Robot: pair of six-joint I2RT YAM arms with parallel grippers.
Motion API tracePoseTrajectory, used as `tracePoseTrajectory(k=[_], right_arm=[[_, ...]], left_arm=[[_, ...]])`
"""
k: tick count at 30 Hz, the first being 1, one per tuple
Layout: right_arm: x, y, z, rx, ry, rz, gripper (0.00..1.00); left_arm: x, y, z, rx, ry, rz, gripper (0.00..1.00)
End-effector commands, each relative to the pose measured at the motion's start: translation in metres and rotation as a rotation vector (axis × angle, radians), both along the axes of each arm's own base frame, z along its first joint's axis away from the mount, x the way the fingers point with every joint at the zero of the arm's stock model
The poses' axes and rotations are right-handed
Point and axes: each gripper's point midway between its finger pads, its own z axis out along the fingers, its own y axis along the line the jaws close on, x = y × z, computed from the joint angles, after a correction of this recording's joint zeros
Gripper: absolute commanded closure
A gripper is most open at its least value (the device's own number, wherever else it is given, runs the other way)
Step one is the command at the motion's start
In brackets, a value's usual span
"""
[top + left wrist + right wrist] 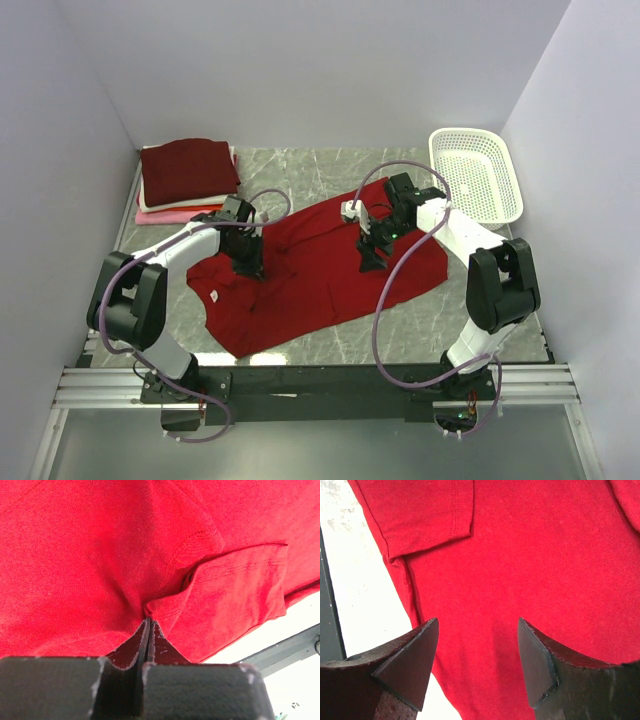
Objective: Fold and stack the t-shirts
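Note:
A bright red t-shirt (310, 275) lies spread across the middle of the table. My left gripper (250, 268) is shut on a pinch of its cloth near the left side; in the left wrist view the gripper (149, 621) has a fold of the red shirt (100, 555) between its tips. My right gripper (372, 262) is open and empty just above the shirt's right part; in the right wrist view the gripper (478, 625) hovers over flat red cloth (535, 555) near a sleeve. A stack of folded shirts (188, 172), dark maroon on top of white and pink, lies at the back left.
A white perforated basket (475, 175) stands at the back right. White walls close in the table on three sides. The black rail (320, 385) with the arm bases runs along the near edge.

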Motion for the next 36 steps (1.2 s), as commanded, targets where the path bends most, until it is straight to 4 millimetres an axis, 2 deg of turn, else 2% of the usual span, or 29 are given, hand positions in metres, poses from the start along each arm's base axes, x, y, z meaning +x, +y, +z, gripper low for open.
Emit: tracePoseTrajectory(k=[1, 5, 7, 10, 11, 12, 14, 15, 18, 21, 22, 24, 25, 32, 36], right_arm=[[0.004, 0.001, 0.012, 0.025, -0.033, 0.003, 0.29], [0.005, -0.005, 0.018, 0.006, -0.068, 0.0, 0.29], [0.004, -0.012, 0.024, -0.002, -0.102, -0.003, 0.28], [0.0, -0.032, 0.03, -0.016, -0.142, 0.006, 0.28], [0.005, -0.045, 0.033, -0.004, -0.184, 0.022, 0.27], [-0.004, -0.053, 0.033, -0.004, -0.165, 0.036, 0.27], [-0.007, -0.07, 0.036, 0.01, -0.24, 0.115, 0.26], [-0.016, -0.089, 0.032, -0.004, -0.21, 0.108, 0.22], [-0.026, -0.12, 0.013, -0.099, -0.214, 0.185, 0.17], [-0.031, -0.147, -0.008, -0.186, -0.208, 0.203, 0.18], [-0.031, -0.163, -0.014, -0.245, -0.214, 0.196, 0.18], [-0.027, -0.178, -0.026, -0.301, -0.241, 0.2, 0.21], [-0.027, -0.193, -0.032, -0.347, -0.225, 0.189, 0.21], [-0.01, -0.231, -0.047, -0.461, -0.219, 0.166, 0.28], [-0.001, -0.234, -0.058, -0.47, -0.206, 0.127, 0.28]], left_arm=[[0.014, -0.008, 0.021, -0.05, -0.072, -0.011, 0.99], [0.015, -0.008, 0.035, -0.057, -0.116, -0.025, 1.0], [0.016, -0.009, 0.052, -0.084, -0.175, -0.032, 1.0], [0.01, -0.013, 0.068, -0.132, -0.219, -0.041, 1.0], [0.005, -0.013, 0.075, -0.15, -0.236, -0.04, 1.0], [0.001, -0.015, 0.078, -0.167, -0.236, -0.044, 1.0], [-0.007, -0.014, 0.084, -0.187, -0.243, -0.037, 1.0], [-0.011, -0.015, 0.086, -0.202, -0.238, -0.04, 1.0], [-0.024, -0.017, 0.086, -0.237, -0.225, -0.043, 1.0], [-0.033, -0.024, 0.089, -0.295, -0.213, -0.058, 1.0], [-0.034, -0.026, 0.092, -0.306, -0.217, -0.061, 1.0], [-0.034, -0.026, 0.091, -0.307, -0.216, -0.057, 1.0], [-0.034, -0.026, 0.092, -0.309, -0.217, -0.058, 1.0], [-0.036, -0.027, 0.095, -0.323, -0.226, -0.067, 1.0], [-0.036, -0.027, 0.096, -0.324, -0.225, -0.068, 1.0]])
